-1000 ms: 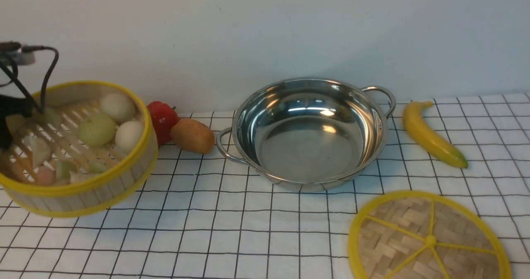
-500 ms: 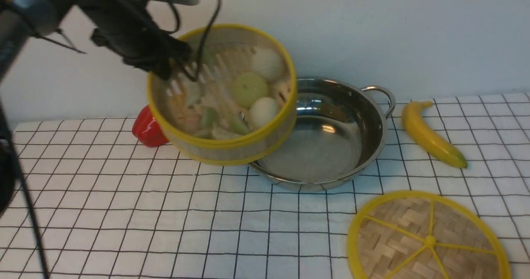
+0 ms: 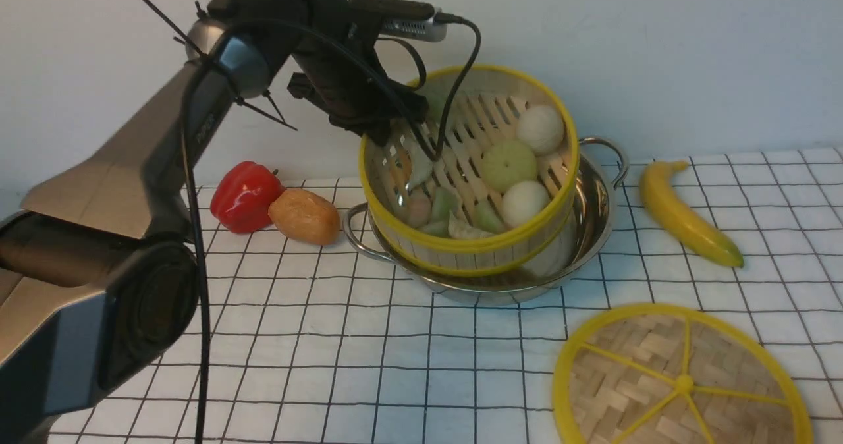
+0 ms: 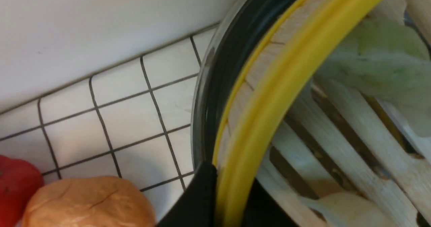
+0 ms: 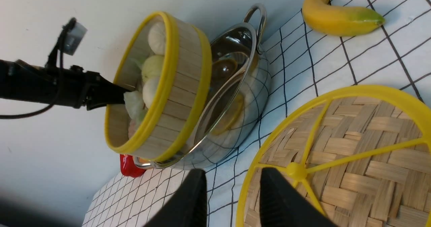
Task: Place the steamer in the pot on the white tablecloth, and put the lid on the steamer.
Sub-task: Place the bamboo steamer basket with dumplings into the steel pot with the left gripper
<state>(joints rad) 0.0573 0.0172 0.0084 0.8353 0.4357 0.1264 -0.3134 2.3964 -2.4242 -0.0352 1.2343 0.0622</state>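
The steamer (image 3: pixel 471 174), a bamboo basket with yellow rims holding buns and dumplings, hangs tilted over the steel pot (image 3: pixel 596 194), its near edge low inside the pot's rim. My left gripper (image 3: pixel 388 124) is shut on the steamer's far-left rim. In the left wrist view the black fingers (image 4: pixel 198 200) pinch the yellow rim (image 4: pixel 279 95) beside the pot's edge (image 4: pixel 207 85). The woven lid (image 3: pixel 681 381) lies flat on the white tablecloth (image 3: pixel 329 338) at the front right. My right gripper (image 5: pixel 232 180) is open and empty, held well above the table.
A red pepper (image 3: pixel 244 197) and a brown potato (image 3: pixel 305 215) lie left of the pot. A banana (image 3: pixel 685 213) lies right of it. A pale wall stands close behind the pot. My left arm reaches across the left side of the cloth.
My left arm has carried the steamer from the far left rightward and up, then down over the pot. The lid, pot and banana have not moved.
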